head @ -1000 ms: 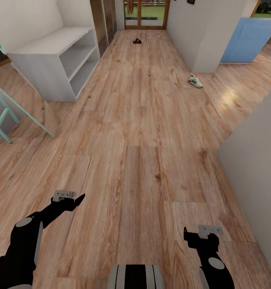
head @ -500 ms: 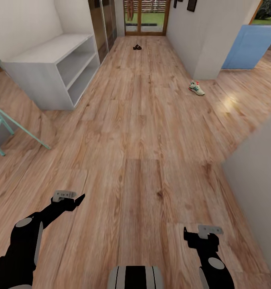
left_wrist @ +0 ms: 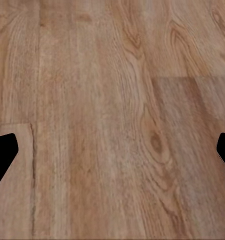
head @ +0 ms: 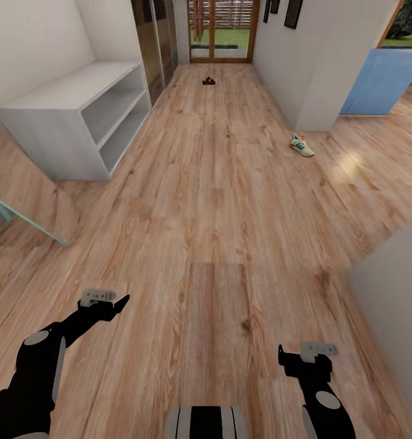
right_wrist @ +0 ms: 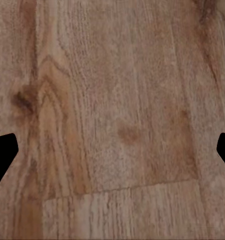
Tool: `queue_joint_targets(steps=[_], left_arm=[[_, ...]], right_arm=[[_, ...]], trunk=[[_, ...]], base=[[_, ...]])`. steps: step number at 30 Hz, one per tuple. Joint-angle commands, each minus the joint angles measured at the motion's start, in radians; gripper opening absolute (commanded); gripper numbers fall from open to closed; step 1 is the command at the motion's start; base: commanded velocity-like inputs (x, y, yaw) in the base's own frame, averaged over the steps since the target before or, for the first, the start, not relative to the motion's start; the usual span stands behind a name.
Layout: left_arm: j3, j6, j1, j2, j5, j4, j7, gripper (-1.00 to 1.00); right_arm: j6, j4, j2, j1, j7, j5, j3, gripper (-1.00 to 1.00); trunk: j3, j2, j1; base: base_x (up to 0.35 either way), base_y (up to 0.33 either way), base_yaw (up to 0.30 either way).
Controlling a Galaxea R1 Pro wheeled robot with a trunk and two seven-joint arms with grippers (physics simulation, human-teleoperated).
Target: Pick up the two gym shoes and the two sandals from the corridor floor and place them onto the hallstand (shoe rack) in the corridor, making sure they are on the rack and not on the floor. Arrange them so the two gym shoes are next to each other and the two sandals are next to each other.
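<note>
Left gripper (head: 116, 303) held low over the corridor floor (head: 212, 244), fingers spread wide apart with bare planks between the two dark fingertips (left_wrist: 3, 155) in the left wrist view, nothing grasped. Right gripper (head: 285, 358) likewise low over the floor, fingers parted wide in the right wrist view, one black fingertip (right_wrist: 2, 155) at each edge and only wood grain between, nothing held. Both black arms reaching forward from the robot's base (head: 206, 422), well short of every task thing. Hallstand (head: 78, 116), pale grey-white with two open shelf slots, standing against the left wall of the corridor, well ahead of the left gripper; both slots and the top surface bare. One gym shoe (head: 301, 145), cream-white with green stripes and a red-orange mark, lying on the floor across the corridor from the hallstand, just beside the corner of the white wall (head: 316, 67) and well apart from the rack. A small dark shape, apparently a sandal (head: 209, 81), on the floor beyond the hallstand's far end, near the glazed wooden door (head: 221, 30); too small to tell whether one sandal or two. Blue panel (head: 383, 73) past the wall corner, farther from the hallstand than the gym shoe. Teal rails (head: 17, 219) on the near side of the hallstand, beside its end wall. Grey wall (head: 395, 305) close beside the right arm.
</note>
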Motion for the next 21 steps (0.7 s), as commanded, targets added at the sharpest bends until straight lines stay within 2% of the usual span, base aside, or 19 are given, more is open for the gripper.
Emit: queue_joint_targets(steps=[1,21], left_arm=[[0.003,0.006,-0.001,-0.001,-0.005,-0.001,-0.008,1.0],[0.003,0.006,-0.002,0.0,-0.004,-0.001,-0.008,1.0]], right_arm=[[0.008,-0.001,0.001,0.0,0.001,0.01,0.0,1.0],[0.008,-0.001,0.001,0.0,0.001,0.01,0.0,1.0]], trunk=[[0.001,0.0,0.0],[0.032,0.0,0.0]], base=[[0.334,0.0,0.0],[0.334,0.0,0.0]])
